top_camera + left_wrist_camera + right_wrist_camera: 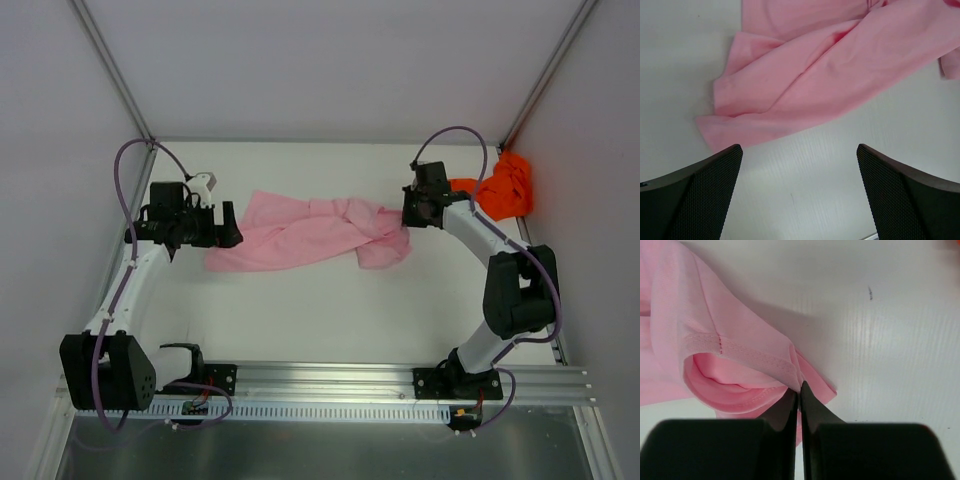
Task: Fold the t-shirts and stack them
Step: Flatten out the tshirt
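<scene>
Left gripper (800, 152) hangs with fingers spread wide, empty, just beside the crumpled pale pink cotton t-shirt (300, 238); right gripper (800, 390), fingers pressed together, seems to pinch its stitched hem. The shirt lies rumpled across the white table (320, 320); a bunched orange-red t-shirt (505, 188) sits at the far right corner.

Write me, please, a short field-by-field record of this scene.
pink t-shirt: crumpled, stretched across the table, unfolded
orange t-shirt: bunched in the far right corner
left jaws: wide open, empty, beside the pink shirt's left end
right jaws: shut on the pink shirt's right-end hem
stack: not started
</scene>
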Robot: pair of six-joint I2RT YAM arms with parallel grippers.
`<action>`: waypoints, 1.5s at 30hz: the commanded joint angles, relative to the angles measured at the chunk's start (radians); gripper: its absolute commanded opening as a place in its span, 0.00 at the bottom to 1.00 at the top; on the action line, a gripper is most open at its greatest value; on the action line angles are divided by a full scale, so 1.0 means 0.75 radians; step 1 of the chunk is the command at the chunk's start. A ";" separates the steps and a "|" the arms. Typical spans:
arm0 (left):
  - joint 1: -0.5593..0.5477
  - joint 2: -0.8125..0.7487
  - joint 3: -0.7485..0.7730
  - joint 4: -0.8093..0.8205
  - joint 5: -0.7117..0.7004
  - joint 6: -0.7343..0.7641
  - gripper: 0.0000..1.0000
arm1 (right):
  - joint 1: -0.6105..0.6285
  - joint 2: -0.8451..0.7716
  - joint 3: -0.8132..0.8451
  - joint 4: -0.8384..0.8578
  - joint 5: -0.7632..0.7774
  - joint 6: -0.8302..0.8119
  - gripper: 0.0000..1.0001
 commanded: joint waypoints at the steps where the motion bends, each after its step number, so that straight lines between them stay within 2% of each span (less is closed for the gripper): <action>1: 0.004 -0.034 0.118 -0.048 -0.043 0.185 0.98 | -0.064 -0.026 0.097 -0.016 0.030 -0.089 0.01; 3: 0.002 -0.066 0.081 0.025 -0.032 0.344 0.95 | -0.097 -0.016 0.122 -0.020 -0.005 -0.117 0.01; 4: 0.002 -0.083 0.046 0.052 0.000 0.418 0.95 | -0.103 -0.010 0.126 -0.018 -0.015 -0.124 0.01; 5: 0.004 -0.121 0.010 0.076 0.071 0.592 0.99 | -0.107 -0.006 0.132 -0.016 -0.015 -0.128 0.01; 7: 0.004 -0.158 -0.125 0.172 0.011 0.730 0.99 | -0.109 -0.001 0.134 0.000 -0.070 -0.144 0.01; 10: 0.004 -0.152 -0.236 0.242 0.010 0.786 0.99 | -0.111 0.013 0.136 0.007 -0.079 -0.150 0.01; 15: 0.035 -0.114 -0.348 0.322 0.258 0.819 0.97 | -0.119 0.058 0.151 0.002 -0.101 -0.193 0.01; 18: 0.035 0.007 -0.310 0.326 0.270 0.831 0.91 | -0.138 0.093 0.175 -0.016 -0.142 -0.205 0.01; 20: 0.043 0.125 -0.259 0.314 0.272 0.819 0.86 | -0.142 0.105 0.198 -0.020 -0.167 -0.197 0.01; 23: 0.082 0.330 -0.037 0.241 0.307 0.789 0.80 | -0.144 0.113 0.202 -0.014 -0.208 -0.191 0.01; 25: 0.113 0.470 0.054 0.136 0.323 0.784 0.79 | -0.142 0.115 0.206 -0.014 -0.216 -0.187 0.01; 27: 0.125 0.524 0.124 0.081 0.319 0.784 0.78 | -0.144 0.113 0.208 -0.024 -0.200 -0.193 0.01; 38: 0.152 0.475 -0.007 0.130 0.407 0.793 0.78 | -0.185 0.113 0.208 -0.065 -0.122 -0.187 0.01; 45: 0.154 0.506 -0.005 0.134 0.362 0.758 0.78 | -0.195 0.117 0.222 -0.085 -0.081 -0.183 0.01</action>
